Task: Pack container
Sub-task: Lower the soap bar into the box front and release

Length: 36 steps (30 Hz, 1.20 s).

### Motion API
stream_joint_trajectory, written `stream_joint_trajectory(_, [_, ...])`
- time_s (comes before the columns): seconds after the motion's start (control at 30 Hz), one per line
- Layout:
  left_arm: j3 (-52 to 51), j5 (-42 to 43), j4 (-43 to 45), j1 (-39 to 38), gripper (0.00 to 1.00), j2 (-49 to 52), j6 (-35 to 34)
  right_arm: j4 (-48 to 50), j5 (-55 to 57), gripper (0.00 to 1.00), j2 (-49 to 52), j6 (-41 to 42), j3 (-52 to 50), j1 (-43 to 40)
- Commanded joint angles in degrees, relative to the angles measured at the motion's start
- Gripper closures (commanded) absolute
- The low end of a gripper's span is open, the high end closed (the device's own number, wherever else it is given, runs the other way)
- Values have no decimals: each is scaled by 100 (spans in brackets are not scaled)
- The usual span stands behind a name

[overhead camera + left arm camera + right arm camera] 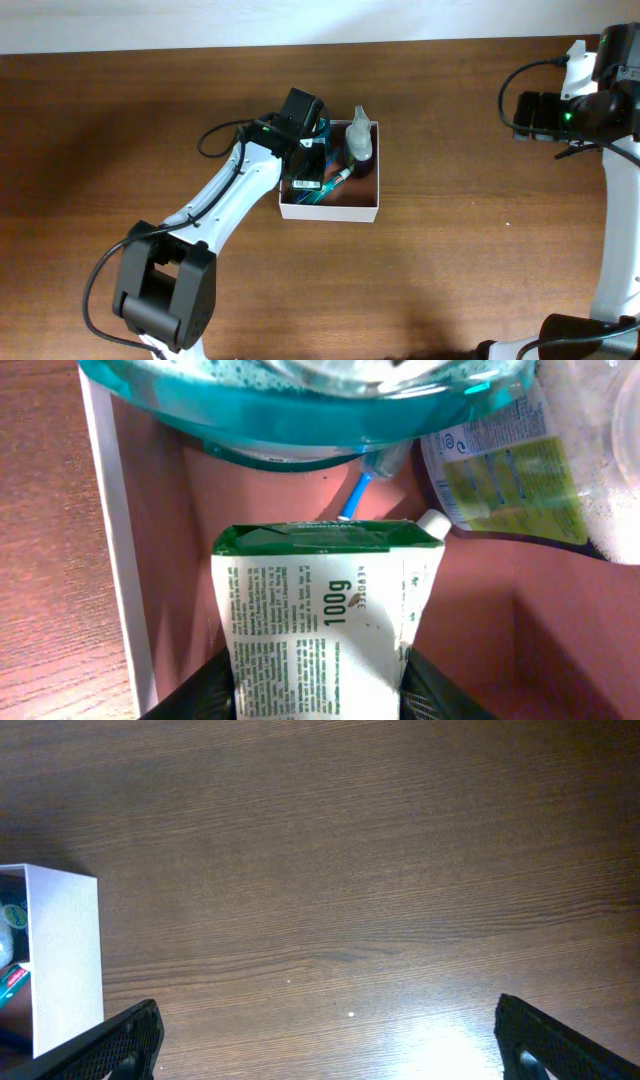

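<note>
In the middle of the table (120, 120), the container (340, 212) holds a teal bottle (300, 400) and a pouch (500, 480), which crowd the packet (320, 620) being released by the left gripper (318, 700). The right gripper (325, 1040) hangs wide open and empty, well apart.

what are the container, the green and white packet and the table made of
The container is probably paperboard, matte: thin flat white walls, reddish-brown lining. The packet looks like laminated plastic or foil film with a slight sheen: crimped green top seam, printed face. The table is wood or wood-look laminate, semi-gloss: continuous grain and a glare patch.
</note>
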Motion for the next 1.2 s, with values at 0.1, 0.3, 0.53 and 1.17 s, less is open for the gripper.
stream_joint_trajectory(0.1, [-94, 22, -70, 9, 54, -275, -76, 2, -28, 2, 11, 50, 39, -4])
stream_joint_trajectory(0.3, [-94, 20, -136, 9, 54, -275, -74, 0, -28, 1, 11, 50, 39, -4])
stream_joint_trajectory(0.53, [-94, 20, -153, 9, 53, -275, -74, 0, -28, 1, 11, 50, 39, -4])
stream_joint_trajectory(1.17, [-85, 20, -44, 9, 42, -302, -74, 0, -28, 1, 11, 50, 39, -4])
